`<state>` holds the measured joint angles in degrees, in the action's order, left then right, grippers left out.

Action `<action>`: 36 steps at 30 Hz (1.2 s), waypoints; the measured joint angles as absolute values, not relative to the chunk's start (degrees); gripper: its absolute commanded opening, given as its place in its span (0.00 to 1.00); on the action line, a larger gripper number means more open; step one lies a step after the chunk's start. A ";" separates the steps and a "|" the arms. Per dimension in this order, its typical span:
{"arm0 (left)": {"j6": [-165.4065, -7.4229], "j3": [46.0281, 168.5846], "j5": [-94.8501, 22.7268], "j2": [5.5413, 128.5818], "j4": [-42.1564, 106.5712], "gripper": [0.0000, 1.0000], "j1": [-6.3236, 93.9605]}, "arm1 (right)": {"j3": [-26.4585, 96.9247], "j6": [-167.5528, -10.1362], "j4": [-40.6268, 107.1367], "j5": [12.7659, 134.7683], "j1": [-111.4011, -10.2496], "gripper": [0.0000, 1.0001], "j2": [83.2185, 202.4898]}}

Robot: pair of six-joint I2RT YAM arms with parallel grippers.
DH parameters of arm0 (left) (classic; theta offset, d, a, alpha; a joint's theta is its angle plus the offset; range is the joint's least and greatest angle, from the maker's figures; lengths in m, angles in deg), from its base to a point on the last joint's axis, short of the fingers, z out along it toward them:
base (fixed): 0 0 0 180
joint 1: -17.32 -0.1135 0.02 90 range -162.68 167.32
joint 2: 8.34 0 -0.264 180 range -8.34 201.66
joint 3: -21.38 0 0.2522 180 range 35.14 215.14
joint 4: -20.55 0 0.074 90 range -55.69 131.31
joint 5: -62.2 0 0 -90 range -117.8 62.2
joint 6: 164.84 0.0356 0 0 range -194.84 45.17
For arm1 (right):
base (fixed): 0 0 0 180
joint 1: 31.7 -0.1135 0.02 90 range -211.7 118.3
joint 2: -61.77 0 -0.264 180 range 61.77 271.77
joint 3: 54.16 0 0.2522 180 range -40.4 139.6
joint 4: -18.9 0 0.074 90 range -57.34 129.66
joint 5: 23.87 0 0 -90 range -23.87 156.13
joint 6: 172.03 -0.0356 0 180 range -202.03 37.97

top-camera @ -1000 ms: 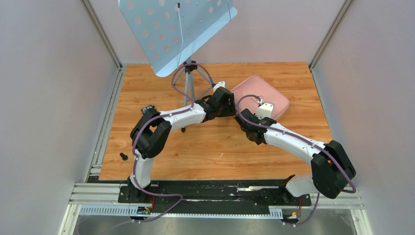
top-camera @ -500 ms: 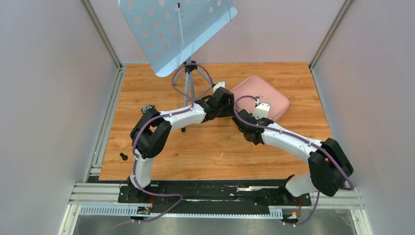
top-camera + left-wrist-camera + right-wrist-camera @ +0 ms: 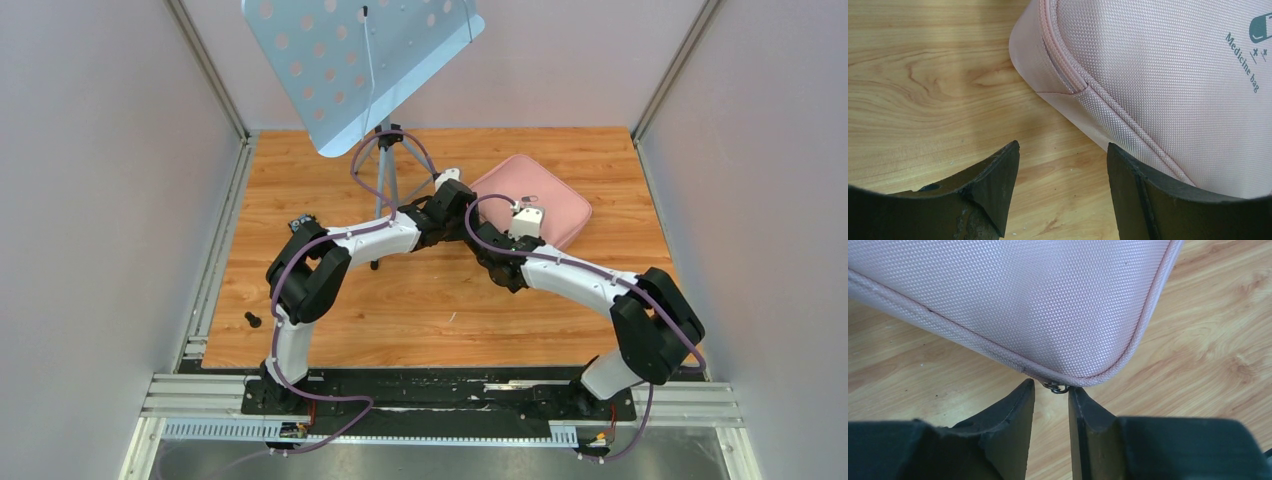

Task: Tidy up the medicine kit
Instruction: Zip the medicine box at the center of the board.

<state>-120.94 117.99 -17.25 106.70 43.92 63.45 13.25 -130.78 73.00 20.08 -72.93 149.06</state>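
Left end effector (image 3: 1063, 150) sitting apart at medicine kit (image 3: 1168, 75) corner — right end effector (image 3: 1051, 389) nearly together at the kit's zip pull (image 3: 1058, 388) — can't tell if it's clamping.

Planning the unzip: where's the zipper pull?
In the right wrist view, the zipper pull sits at the kit's near corner, at the mouth of the right gripper's open jaws.

Right pincer (image 3: 1050, 392) apparently farther left
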 measured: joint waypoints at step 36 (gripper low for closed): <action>-120.85 116.37 -18.46 105.78 43.72 0.72 63.47 | 9.44 -131.00 74.70 22.64 -72.91 0.00 140.25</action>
